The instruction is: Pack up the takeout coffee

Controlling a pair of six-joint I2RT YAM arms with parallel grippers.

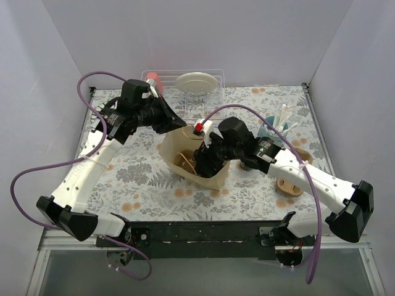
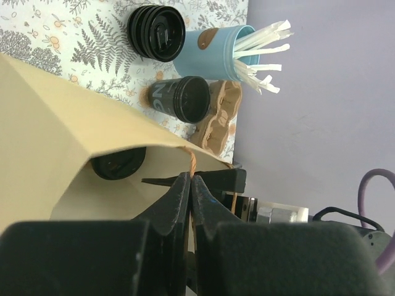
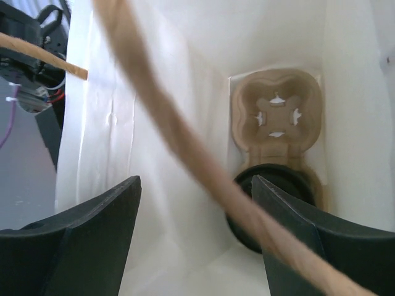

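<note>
Left fingers [image 2: 176, 203] pinch the bag handle [image 2: 192, 161], right fingers [image 3: 92, 228] spread inside the paper bag [image 2: 55, 123] above the seated cup [image 3: 284, 185]: best lift right straight up, dodging the handle.

One brown paper bag [image 1: 176, 148] is standing mid-table, holding one pulp carrier [image 3: 276, 114] and one black cup [image 3: 274, 172]. One open black cup [image 2: 185, 98], one stack of black lids [image 2: 156, 32] and one light-blue cup [image 2: 210, 52] of white sticks are sitting at its 2 o'clock. One plate [image 1: 196, 82] is resting at 12 o'clock.
</note>
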